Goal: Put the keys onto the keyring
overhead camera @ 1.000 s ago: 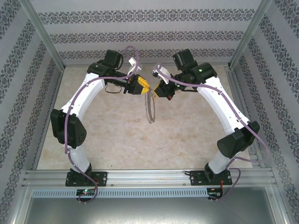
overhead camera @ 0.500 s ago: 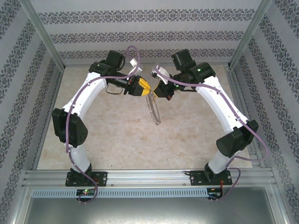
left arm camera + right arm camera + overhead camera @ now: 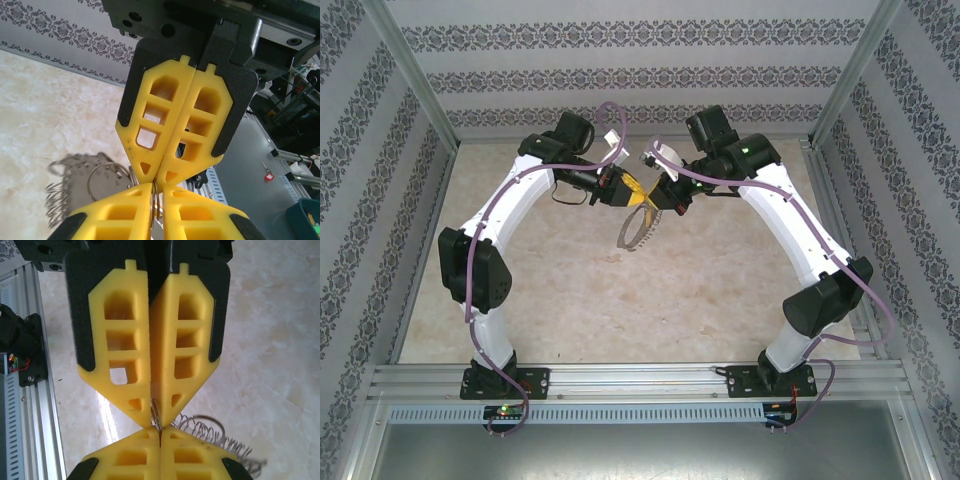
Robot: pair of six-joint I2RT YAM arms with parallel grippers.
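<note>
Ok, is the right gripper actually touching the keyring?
Touching. The right wrist view shows the right gripper shut on the keyring, whose thin wire comes out from between its closed yellow fingertips.

Counter (image 3: 560,300): beige marbled top, lying beneath the left hand (image 3: 632,190) and right hand (image 3: 667,194). Back wall (image 3: 640,60), beyond both hands: white paper with dark ornamental bands. Aluminium rail (image 3: 640,378): along the counter's front edge, well short of the hands. A slotted duct (image 3: 640,412) runs just outside the rail. A small red tag (image 3: 268,175) and a teal bin (image 3: 307,217) lie off the counter, past the left hand.
</note>
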